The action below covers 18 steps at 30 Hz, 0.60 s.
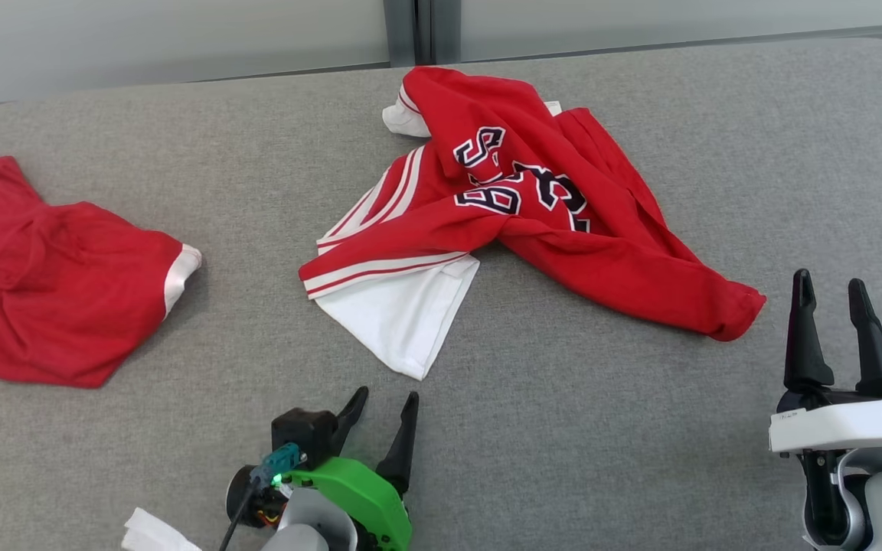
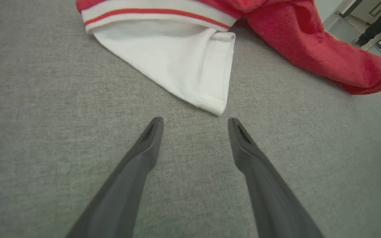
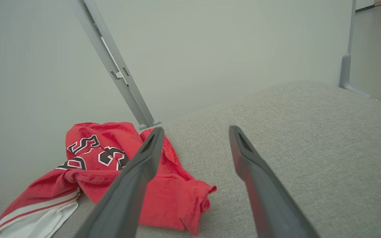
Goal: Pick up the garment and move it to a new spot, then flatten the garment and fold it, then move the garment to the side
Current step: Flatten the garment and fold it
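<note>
Left pincer [image 1: 388, 393] gaped empty just short of the white hem corner [image 2: 215, 107] of a crumpled red numbered jersey [image 1: 533, 222] lying mid-way across the grey fabric-covered worktop [image 1: 602, 428], right pincer [image 1: 828, 278] equally wide and empty near its red end; pinching both outer edges, not the bunched middle, looked wisest.

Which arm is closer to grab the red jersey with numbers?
Left. The left jaws stand open just short of the white corner of the jersey; the right jaws point past its red end.

An office-like lab: frosted partition panels [image 1: 181, 38] and grey fabric-covered table [image 1: 563, 428].
</note>
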Tool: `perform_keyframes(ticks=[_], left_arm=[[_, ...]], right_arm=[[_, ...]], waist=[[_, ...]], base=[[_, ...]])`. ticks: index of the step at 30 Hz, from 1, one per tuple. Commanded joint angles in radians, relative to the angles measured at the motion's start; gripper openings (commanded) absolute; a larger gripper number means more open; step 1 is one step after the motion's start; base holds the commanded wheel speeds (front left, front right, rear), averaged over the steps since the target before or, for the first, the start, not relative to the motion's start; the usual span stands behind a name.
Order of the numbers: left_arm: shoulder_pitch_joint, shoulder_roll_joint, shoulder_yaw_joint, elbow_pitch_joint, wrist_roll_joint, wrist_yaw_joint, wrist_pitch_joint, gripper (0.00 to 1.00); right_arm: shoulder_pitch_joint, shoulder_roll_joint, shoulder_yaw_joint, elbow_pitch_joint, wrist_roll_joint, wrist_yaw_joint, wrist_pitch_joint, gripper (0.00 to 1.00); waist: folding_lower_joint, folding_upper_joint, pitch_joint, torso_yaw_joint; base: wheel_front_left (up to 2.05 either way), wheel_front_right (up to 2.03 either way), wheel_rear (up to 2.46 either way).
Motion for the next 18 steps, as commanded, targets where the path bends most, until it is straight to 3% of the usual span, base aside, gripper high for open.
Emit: perform_keyframes(ticks=[1,10,17,18], left_arm=[[-0.022,0.003,-0.009,0.013,-0.032,0.009,0.014,1.00],[-0.087,0.004,-0.049,0.072,-0.199,0.039,0.041,1.00],[-0.136,0.004,-0.068,0.120,-0.232,0.043,0.024,1.00],[-0.140,0.004,-0.071,0.125,-0.236,0.039,0.020,0.95]], right_arm=[[-0.007,-0.011,-0.003,0.004,-0.015,-0.001,-0.003,1.00],[0.004,-0.006,0.014,0.049,-0.093,-0.001,-0.003,1.00],[-0.011,-0.006,0.015,0.039,-0.107,-0.001,-0.003,1.00],[-0.013,-0.007,0.015,0.040,-0.111,-0.001,-0.003,1.00]], waist=[[0.0000,0.0000,0.001,-0.011],[0.0000,0.0000,0.008,-0.048],[0.0000,0.0000,0.025,-0.066],[0.0000,0.0000,0.027,-0.066]], base=[[0.00,0.00,0.00],[0.00,0.00,0.00],[0.00,0.00,0.00],[0.00,0.00,0.00]])
